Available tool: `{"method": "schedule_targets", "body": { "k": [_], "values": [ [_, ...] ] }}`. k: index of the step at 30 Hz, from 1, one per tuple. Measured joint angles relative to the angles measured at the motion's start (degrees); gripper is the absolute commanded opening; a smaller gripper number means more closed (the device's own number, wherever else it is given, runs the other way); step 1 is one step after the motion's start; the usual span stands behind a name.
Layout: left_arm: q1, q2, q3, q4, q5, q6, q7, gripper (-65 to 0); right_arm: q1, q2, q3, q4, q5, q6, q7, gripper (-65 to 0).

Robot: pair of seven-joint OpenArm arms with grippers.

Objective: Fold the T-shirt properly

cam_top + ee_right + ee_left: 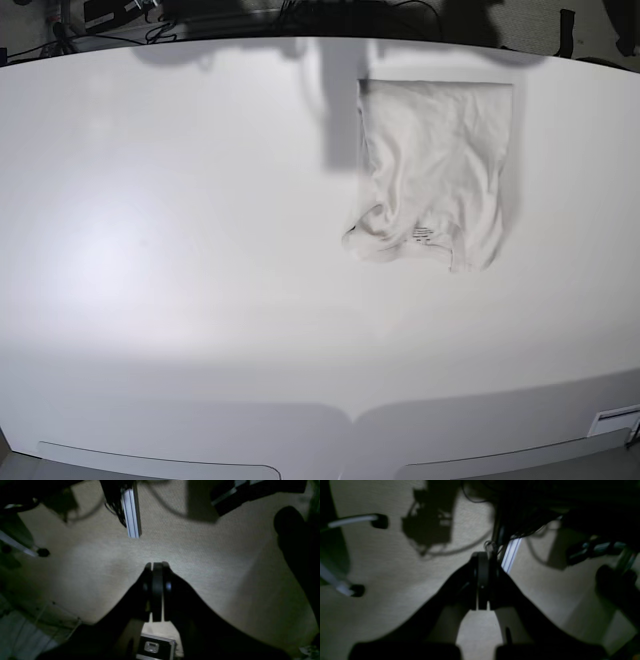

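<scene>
Overhead, one T-shirt (432,172) lies folded into a rough rectangle on the far right part of the smooth white table (180,250), its thin pale fabric wrinkled, a small dark printed label showing near its rumpled near edge. Next, the left wrist view shows one left gripper (482,580), two dark curved jaws pressed together on nothing, above speckled beige floor. Likewise the right gripper (157,590), closed and empty.

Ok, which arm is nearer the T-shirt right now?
Right, probably: the T-shirt lies on the right arm's side of the table. Neither it nor the left arm appears in the base view; both wrist views show carpet, jaws shut.
</scene>
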Motion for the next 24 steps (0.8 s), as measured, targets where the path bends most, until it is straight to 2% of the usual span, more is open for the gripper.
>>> {"method": "schedule_targets", "body": {
  "k": [3,6,9,12,18,21,24],
  "values": [
    [-6.01,0.09,0.02,-7.96,2.86,6.4,-0.96,-65.0,5.95,1.16,-1.7,-10.73,-1.36,0.11,3.69,-65.0],
    [-10.47,0.02,0.0,-14.03,5.29,10.4,-1.38,-65.0,11.21,3.41,-5.05,-21.0,-2.03,-0.66,8.96,-65.0],
    [-13.68,0.17,-0.02,-17.86,5.49,11.26,-2.67,-65.0,16.22,4.85,-9.4,-29.79,-2.14,-3.91,14.95,-65.0],
    [-17.27,0.22,-0.02,-20.15,5.25,13.92,-2.49,-65.0,20.94,4.74,-13.94,-35.78,-2.16,-6.12,20.22,-65.0],
    [-21.18,2.32,-0.02,-21.51,5.27,14.6,-3.67,-65.0,27.52,1.66,-20.7,-40.59,-2.03,-8.96,21.07,-65.0],
    [-21.16,4.2,-0.02,-21.84,6.75,16.06,-3.74,-65.0,28.02,0.9,-21.66,-40.85,-1.88,-10.29,21.09,-65.0],
    [-21.35,4.42,-0.02,-21.81,6.93,16.26,-3.63,-65.0,28.2,0.92,-21.64,-41.11,-1.86,-10.6,21.05,-65.0]
  ]
}}
